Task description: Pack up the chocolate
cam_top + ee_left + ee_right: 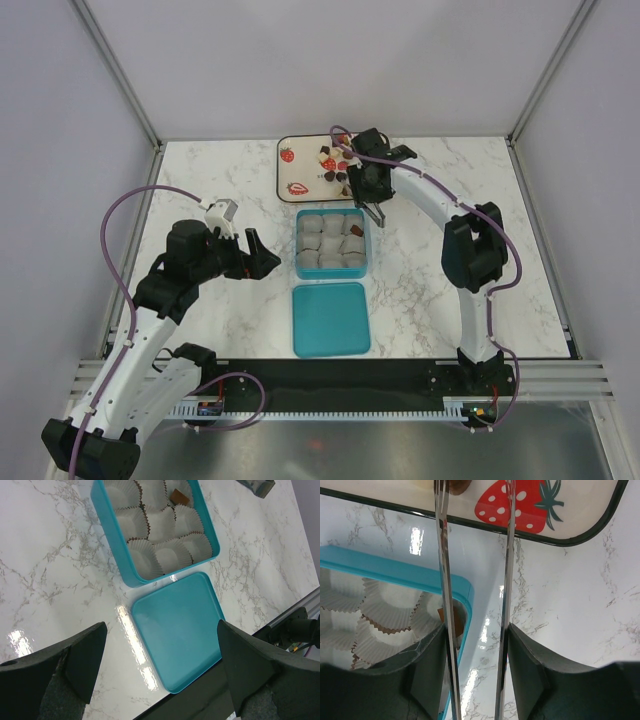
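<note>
Several small chocolates [330,165] lie on the strawberry-printed tray [290,170] at the back. One brown chocolate [355,230] sits in a corner cup of the teal box [297,245]; it also shows in the wrist views [181,497] [456,622]. My right gripper [366,196] [476,640] is shut on metal tongs [442,555]. Their two blades stand apart and reach over the tray's near edge [555,542], with a brown chocolate showing between them. My left gripper [262,255] [162,650] hangs wide open and empty, left of the box.
The teal lid [331,318] [177,630] lies flat in front of the box. White paper liner cups [170,555] fill the box. A black rail [350,385] runs along the table's near edge, and walls enclose the marble table.
</note>
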Controlling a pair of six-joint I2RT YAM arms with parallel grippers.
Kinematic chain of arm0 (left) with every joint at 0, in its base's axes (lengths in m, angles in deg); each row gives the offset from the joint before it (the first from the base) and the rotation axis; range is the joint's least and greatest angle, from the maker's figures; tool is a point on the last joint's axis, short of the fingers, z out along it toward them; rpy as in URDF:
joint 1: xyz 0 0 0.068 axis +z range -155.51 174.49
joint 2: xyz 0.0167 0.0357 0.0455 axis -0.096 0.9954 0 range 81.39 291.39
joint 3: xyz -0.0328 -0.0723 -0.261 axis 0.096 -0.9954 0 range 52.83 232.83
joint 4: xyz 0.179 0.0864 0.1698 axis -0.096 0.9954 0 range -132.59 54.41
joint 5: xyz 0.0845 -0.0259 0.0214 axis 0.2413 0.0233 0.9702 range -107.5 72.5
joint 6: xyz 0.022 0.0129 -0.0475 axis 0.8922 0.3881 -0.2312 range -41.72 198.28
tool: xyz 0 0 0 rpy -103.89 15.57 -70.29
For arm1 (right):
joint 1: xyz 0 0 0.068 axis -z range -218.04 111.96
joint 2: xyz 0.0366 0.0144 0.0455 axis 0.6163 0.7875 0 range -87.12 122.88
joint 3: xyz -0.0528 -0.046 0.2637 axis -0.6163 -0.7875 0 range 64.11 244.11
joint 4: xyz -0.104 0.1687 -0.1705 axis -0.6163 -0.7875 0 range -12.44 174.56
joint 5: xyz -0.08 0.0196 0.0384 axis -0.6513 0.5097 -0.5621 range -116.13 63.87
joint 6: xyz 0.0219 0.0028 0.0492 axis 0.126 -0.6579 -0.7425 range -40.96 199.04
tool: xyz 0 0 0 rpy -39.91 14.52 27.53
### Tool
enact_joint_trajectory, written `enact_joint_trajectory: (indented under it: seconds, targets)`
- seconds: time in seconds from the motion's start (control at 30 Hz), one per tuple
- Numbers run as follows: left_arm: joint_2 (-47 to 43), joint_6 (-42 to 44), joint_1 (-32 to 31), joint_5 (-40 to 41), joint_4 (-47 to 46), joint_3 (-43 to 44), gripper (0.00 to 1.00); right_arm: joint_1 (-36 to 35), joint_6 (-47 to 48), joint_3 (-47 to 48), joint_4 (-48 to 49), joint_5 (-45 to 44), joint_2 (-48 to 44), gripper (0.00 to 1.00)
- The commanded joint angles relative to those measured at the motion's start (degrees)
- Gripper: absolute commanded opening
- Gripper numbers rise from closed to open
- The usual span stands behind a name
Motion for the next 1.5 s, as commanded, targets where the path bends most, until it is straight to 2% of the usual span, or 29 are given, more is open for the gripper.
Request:
enact_joint_trajectory:
  seconds: [0.0, 0.2, 0.5, 1.47]
  targets:
    - [-0.4, 1.7, -0.2, 0.6, -0.5, 0.1, 0.99, 0.7, 0.3, 4.1, 1.0, 0.1, -1.0, 0.56]
    - [-0.4, 1.7, -0.2, 0.6, -0.4, 0.2, 0.99, 1.4, -0.2, 7.8, -0.2, 2.8, -0.8, 0.55]
    - [-0.5, 1.7, -0.1, 0.5, -0.3, 0.1, 0.99, 1.4, -1.5, 7.6, -0.1, 8.0, -0.2, 0.54]
    - [-0.5, 1.7, -0.1, 0.6, -0.5, 0.1, 0.99, -0.2, -2.7, 8.5, -0.9, 10.9, 4.2, 0.49]
